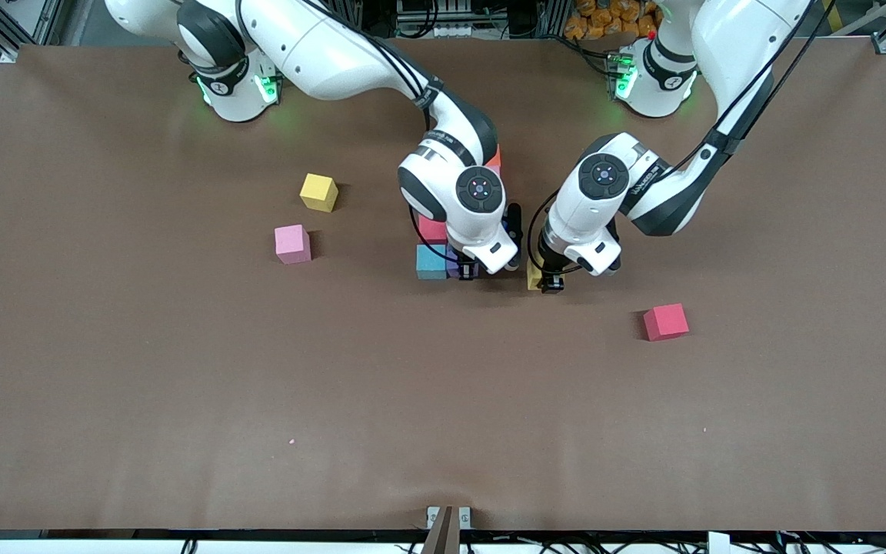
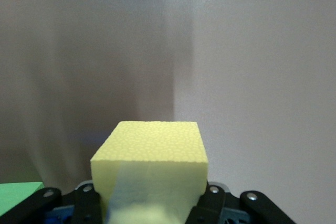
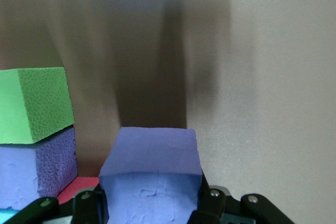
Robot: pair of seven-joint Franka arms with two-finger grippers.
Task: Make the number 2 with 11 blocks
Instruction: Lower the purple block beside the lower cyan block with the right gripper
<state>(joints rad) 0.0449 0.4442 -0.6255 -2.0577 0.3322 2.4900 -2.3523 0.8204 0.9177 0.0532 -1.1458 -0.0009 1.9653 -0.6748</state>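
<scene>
So both arms are working mid-frame, the left pincer [image 2: 152, 203] clamping a yellow block [image 2: 152, 171] and the right pincer [image 3: 149, 203] clamping a purple block [image 3: 149, 174] beside the half-built number 2 [image 1: 434, 246], probably for placing.

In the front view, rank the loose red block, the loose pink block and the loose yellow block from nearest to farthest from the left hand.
Measured from the left hand, shut on a yellow cube beside the partly built digit:
1. Loose red block, toward the left arm's end of the table.
2. Loose yellow block, toward the right arm's end.
3. Loose pink block, nearer the front camera than the yellow one; only slightly farther.
</scene>
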